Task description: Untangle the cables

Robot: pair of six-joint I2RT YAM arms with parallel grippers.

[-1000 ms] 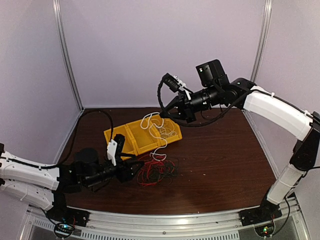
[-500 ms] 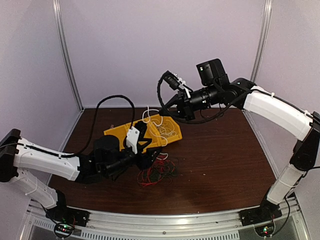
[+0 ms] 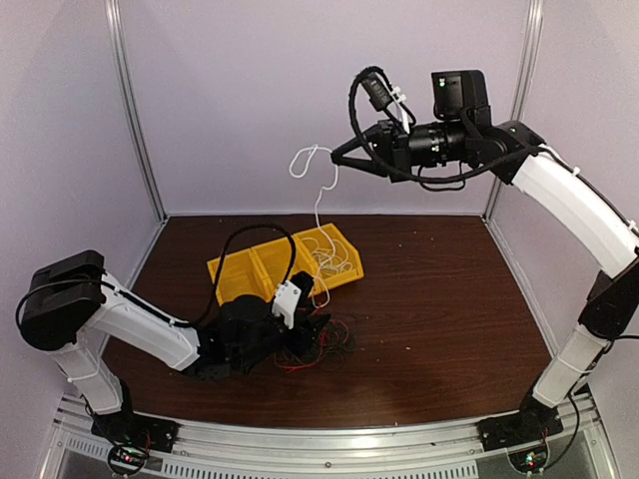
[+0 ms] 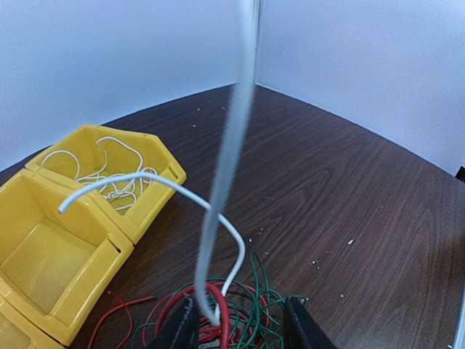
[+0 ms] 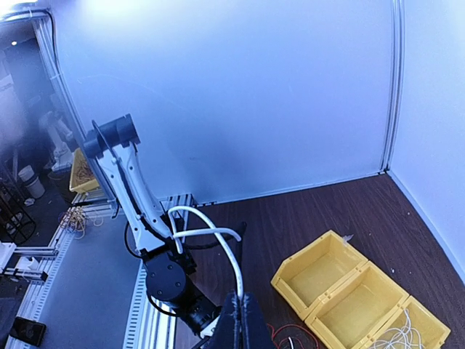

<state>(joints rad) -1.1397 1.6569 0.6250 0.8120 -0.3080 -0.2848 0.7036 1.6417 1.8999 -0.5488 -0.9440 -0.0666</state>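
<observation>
Extraction step: the right jaws, raised high, pinch the white cable (image 4: 224,182), which runs down into the red-green tangle (image 4: 251,305) on the table (image 3: 449,289). The left jaws straddle that tangle, open. Next: clamp the tangle, then lift.

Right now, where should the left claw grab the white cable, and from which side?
Probably low down, just above where the white cable meets the red and green tangle, approaching from the near left. The right claw stretches it near vertical, and that stretch sits between the left claw's open fingers.
</observation>
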